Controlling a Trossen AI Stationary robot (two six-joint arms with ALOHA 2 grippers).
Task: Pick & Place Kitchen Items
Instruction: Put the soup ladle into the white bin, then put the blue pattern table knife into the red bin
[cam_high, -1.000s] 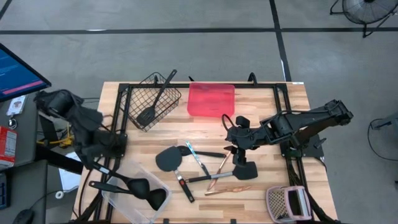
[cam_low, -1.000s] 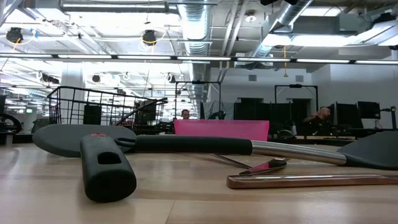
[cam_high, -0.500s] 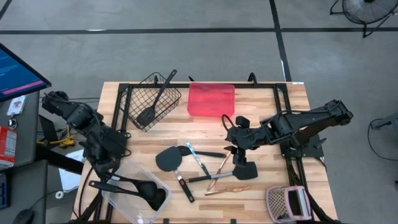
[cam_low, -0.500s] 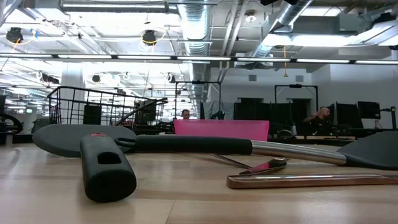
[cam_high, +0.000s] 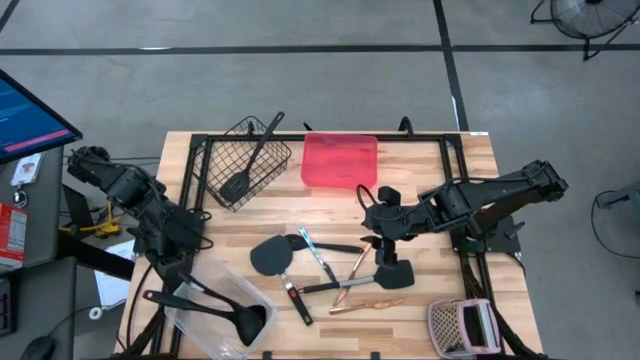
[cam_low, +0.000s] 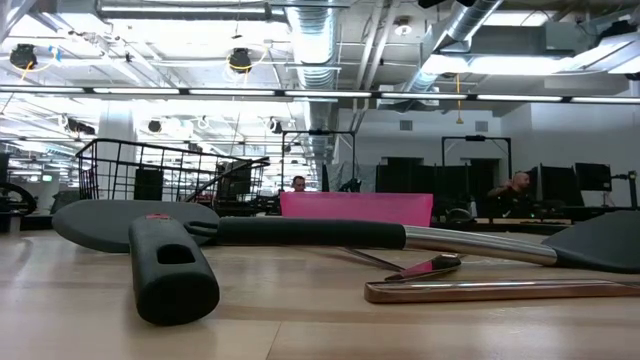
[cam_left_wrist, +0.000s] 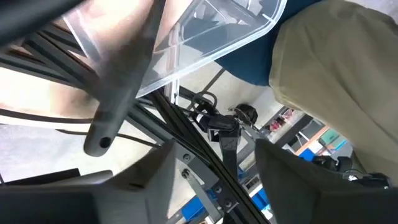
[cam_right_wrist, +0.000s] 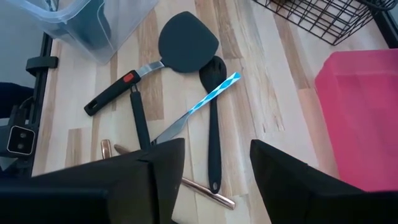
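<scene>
Several kitchen items lie loose mid-table: a black spatula (cam_high: 268, 255), a black spoon (cam_right_wrist: 211, 118), a blue-striped silver piece (cam_right_wrist: 205, 102), copper sticks (cam_high: 365, 300) and a black turner (cam_high: 393, 272). My right gripper (cam_high: 385, 240) hovers open over them, its fingers (cam_right_wrist: 161, 168) with nothing between them. At the near left, black ladles (cam_high: 245, 318) lie in the clear tub (cam_high: 230, 275), handles over its left rim. My left gripper (cam_high: 172, 268) stands open beside that rim. One black handle (cam_left_wrist: 118, 99) is close ahead of it, untouched.
A black wire basket (cam_high: 245, 165) holding a black turner stands at the far left, with a red tray (cam_high: 340, 160) to its right. A pinkish mesh item (cam_high: 462, 325) sits at the near right corner. A black frame runs along the table's edges.
My left arm has stretched out, its elbow swinging toward the table's far left, while its gripper stays by the tub's left rim. The upper black ladle has sunk lower into the tub. My right arm has kept still.
</scene>
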